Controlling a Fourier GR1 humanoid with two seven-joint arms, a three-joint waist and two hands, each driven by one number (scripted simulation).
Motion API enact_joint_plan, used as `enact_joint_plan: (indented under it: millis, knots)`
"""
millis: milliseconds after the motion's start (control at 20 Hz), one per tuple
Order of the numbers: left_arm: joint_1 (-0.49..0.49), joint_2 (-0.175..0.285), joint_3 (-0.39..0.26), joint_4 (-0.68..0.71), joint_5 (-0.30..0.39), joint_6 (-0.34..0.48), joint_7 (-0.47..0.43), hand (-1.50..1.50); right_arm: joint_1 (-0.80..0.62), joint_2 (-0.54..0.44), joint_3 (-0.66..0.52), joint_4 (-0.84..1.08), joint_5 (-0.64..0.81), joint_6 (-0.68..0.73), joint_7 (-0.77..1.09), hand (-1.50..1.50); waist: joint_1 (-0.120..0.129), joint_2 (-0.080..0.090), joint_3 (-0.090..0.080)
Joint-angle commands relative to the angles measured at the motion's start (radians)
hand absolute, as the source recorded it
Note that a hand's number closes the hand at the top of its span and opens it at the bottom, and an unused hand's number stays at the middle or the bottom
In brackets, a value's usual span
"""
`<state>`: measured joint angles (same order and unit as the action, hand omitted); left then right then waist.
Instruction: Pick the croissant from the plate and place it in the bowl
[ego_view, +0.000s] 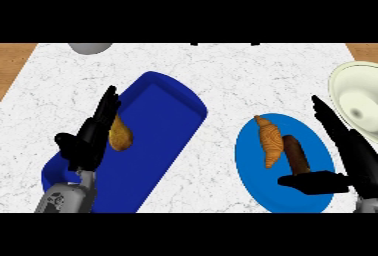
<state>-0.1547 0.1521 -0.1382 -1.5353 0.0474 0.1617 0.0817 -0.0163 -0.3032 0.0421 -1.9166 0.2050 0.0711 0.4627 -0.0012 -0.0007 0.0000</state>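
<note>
Head view: the croissant (270, 140) lies on the blue plate (255, 175) toward the counter's (244, 75) right near corner, not yet picked up. A dark brown stick (297, 154) lies just beside it. The right hand (353, 150) hovers at the plate's right rim, fingers straight, thumb spread, holding nothing. The left hand (87, 140) rests open at the blue tray's (162, 130) left edge.

Risk: the stick lies between hand and croissant, so closing fingers may catch it or shove the croissant off.

The bowl (347, 85) sits at the right edge, near the plate. The route is short, with bare counter beyond.
</note>
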Motion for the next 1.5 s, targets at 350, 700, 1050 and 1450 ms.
enact_joint_plan:
  millis: [350,700,1050,1450]
  knots:
    - [0.06,0.0,0.068,-0.03,0.003,-0.086,-0.023,0.0,0.053,0.097,-0.025,0.041,-0.002,0.036,-0.048,-1.5,0.001,0.0,0.0]
    - [0.055,-0.07,0.025,-0.029,-0.082,-0.043,-0.006,0.0,-0.016,0.165,-0.021,0.216,0.05,-0.007,-0.137,-1.5,0.002,0.0,0.0]
    - [-0.018,-0.067,0.077,0.018,-0.064,-0.075,0.007,0.0,-0.045,0.143,-0.061,0.341,0.108,-0.03,-0.216,-1.5,0.001,0.001,0.0]
    - [0.022,-0.099,0.047,-0.023,-0.113,-0.052,0.016,0.0,-0.071,0.112,-0.054,0.455,0.205,-0.026,-0.239,-1.5,0.002,0.001,0.0]
